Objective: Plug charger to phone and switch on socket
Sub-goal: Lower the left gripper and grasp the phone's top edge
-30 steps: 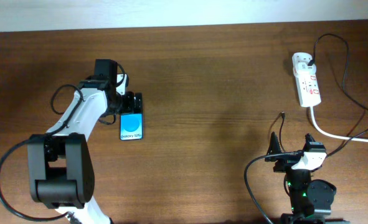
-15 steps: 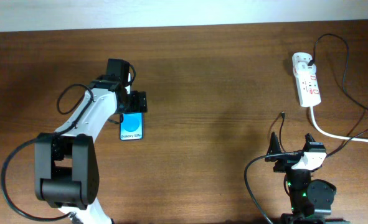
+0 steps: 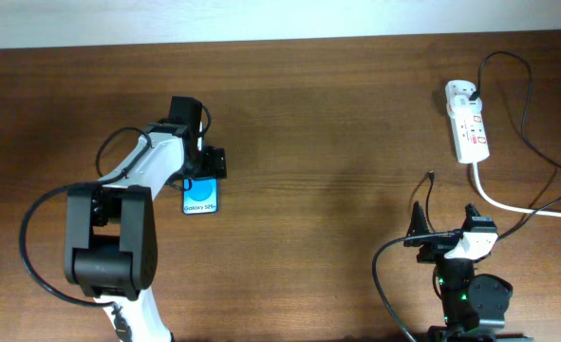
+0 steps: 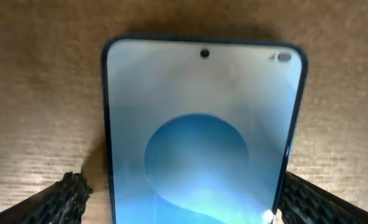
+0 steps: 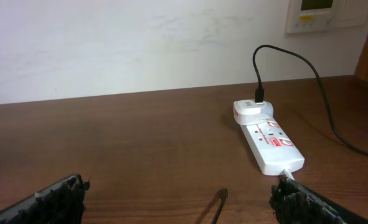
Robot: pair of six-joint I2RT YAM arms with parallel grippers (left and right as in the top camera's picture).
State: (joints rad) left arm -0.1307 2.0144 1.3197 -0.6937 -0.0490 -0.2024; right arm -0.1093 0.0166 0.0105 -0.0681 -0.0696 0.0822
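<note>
You see the brown wooden table with one arm at each side. Your left arm reaches toward the middle, and your right arm stands folded at the near right edge.

The socket lies at the far right of the table, well apart from both grippers. A thick white cord leaves its near end. The phone lies flat with the screen up at the left side, far from the socket.

Your left gripper is low over the far end of the phone. In the left wrist view its jaws are spread, with one finger on each side of the phone. The left finger is a little apart from the edge. The other one is just beside it, and I cannot tell if it touches.

Your right gripper holds nothing, and its jaws are wide apart.

The charger runs from the white adapter in the far end of the socket around to the near side. Its tip lies on the table just before the right gripper.
</note>
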